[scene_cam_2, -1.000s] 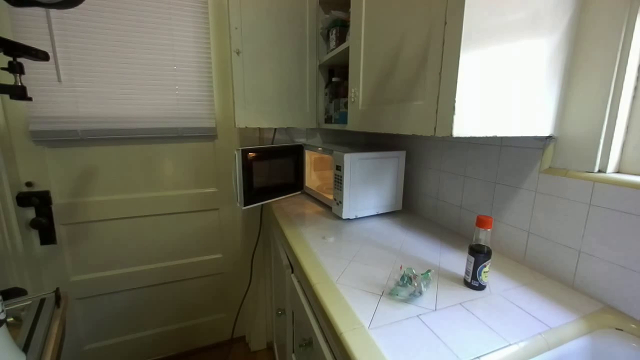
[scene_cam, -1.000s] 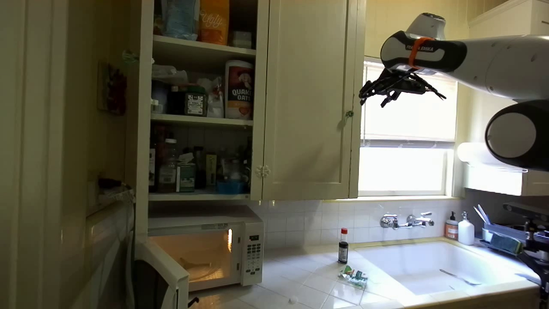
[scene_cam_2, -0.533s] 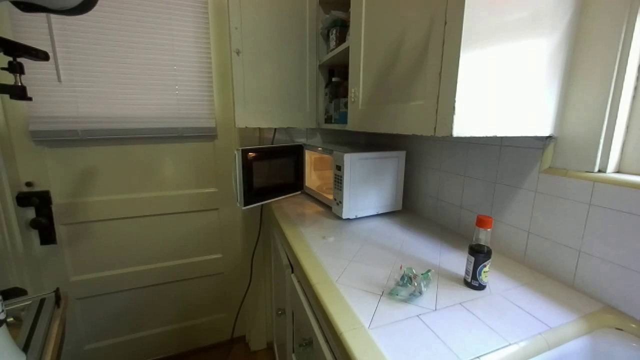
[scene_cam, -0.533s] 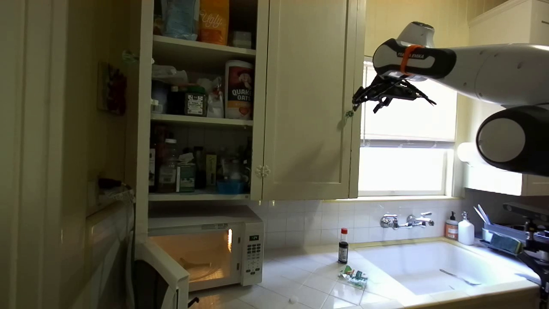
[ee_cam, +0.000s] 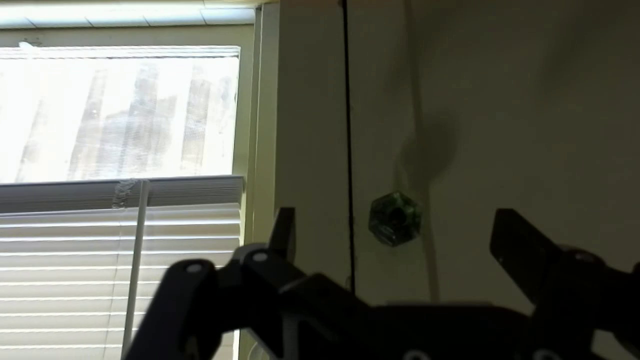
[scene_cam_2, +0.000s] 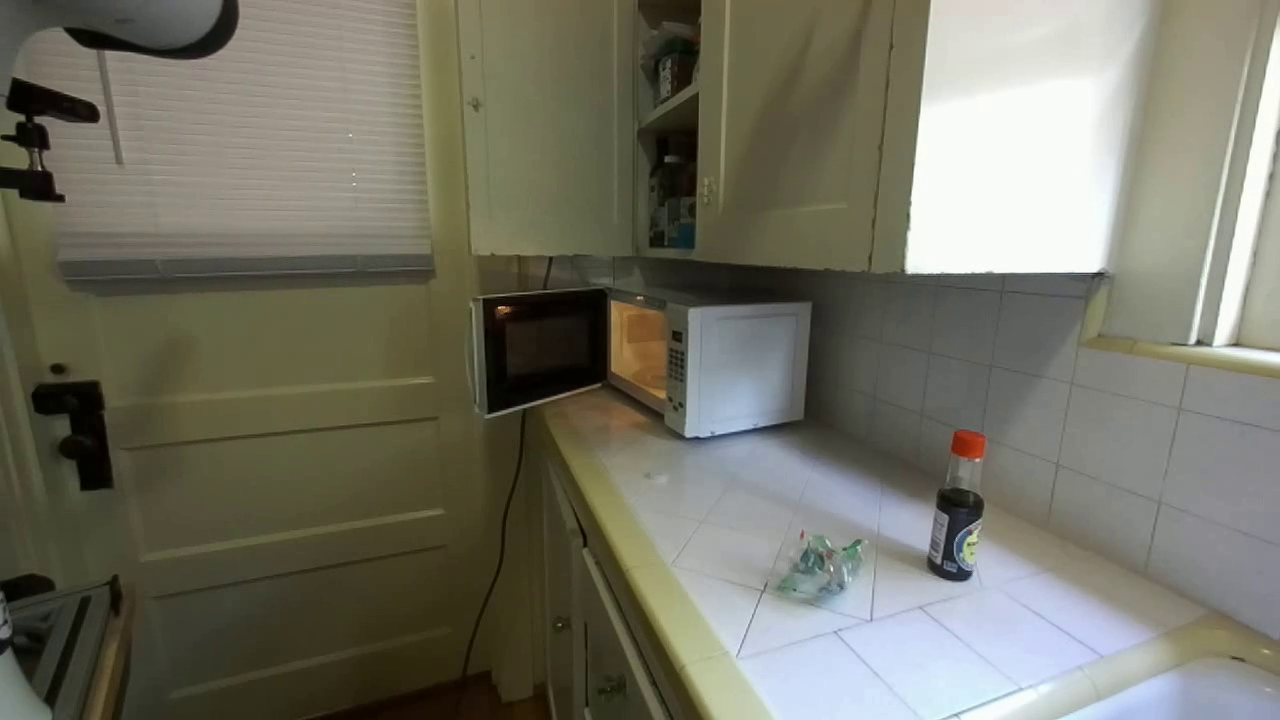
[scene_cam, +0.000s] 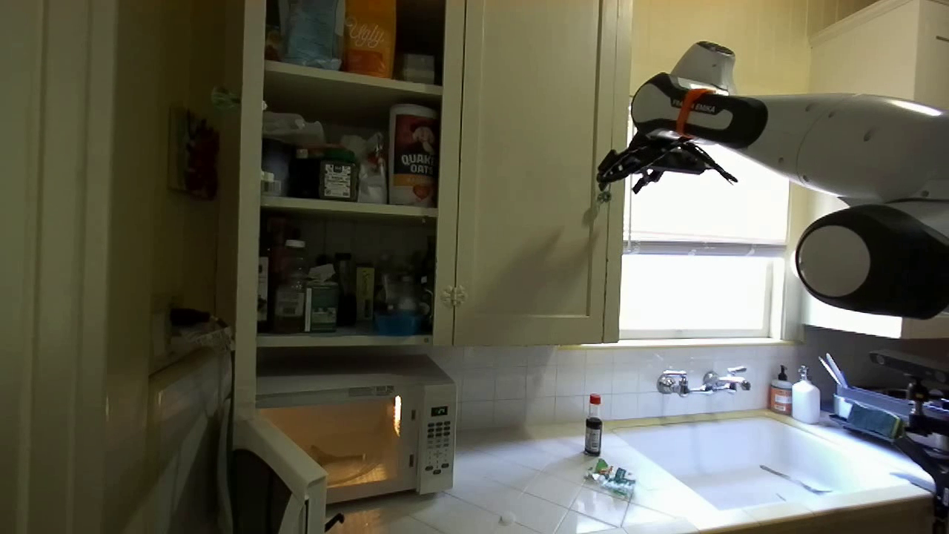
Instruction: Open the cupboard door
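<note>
Jaws, spread wide, face a faceted, greenish, glassy knob (ee_cam: 395, 219), probably slippery but the best hold on the likely stiff, cream-white wooden cupboard door (scene_cam: 530, 170), closed beside the bright window (scene_cam: 693, 295).

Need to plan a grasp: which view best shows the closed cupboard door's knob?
The wrist view: the knob is large and unobstructed. In an exterior view, the knob is small; an exterior view shows part of the cupboard door without its knob.
</note>
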`<action>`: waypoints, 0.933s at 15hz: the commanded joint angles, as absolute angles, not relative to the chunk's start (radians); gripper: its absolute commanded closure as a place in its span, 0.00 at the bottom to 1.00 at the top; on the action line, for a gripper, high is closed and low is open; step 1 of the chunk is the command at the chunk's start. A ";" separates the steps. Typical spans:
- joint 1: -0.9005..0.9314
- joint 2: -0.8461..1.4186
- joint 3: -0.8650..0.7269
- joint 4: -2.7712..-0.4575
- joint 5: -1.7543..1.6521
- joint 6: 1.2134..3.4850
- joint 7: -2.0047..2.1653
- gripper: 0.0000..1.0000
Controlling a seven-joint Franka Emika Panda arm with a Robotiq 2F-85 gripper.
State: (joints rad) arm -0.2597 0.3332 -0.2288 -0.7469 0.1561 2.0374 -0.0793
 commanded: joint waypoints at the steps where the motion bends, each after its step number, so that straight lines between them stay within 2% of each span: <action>1: -0.283 0.397 -0.227 -0.647 0.177 2.007 -0.071 0.03; 2: -0.294 0.408 -0.221 -0.637 0.194 2.008 -0.082 0.08; 4: -0.307 0.428 -0.218 -0.617 0.203 2.013 -0.091 0.11; 5: -0.313 0.436 -0.217 -0.609 0.209 2.009 -0.087 0.20; 6: -0.318 0.445 -0.215 -0.601 0.213 2.010 -0.089 0.23; 7: -0.323 0.454 -0.212 -0.593 0.218 2.012 -0.094 0.36; 11: -0.328 0.479 -0.189 -0.559 0.228 2.015 -0.120 0.68; 14: -0.323 0.493 -0.179 -0.540 0.218 2.019 -0.128 0.63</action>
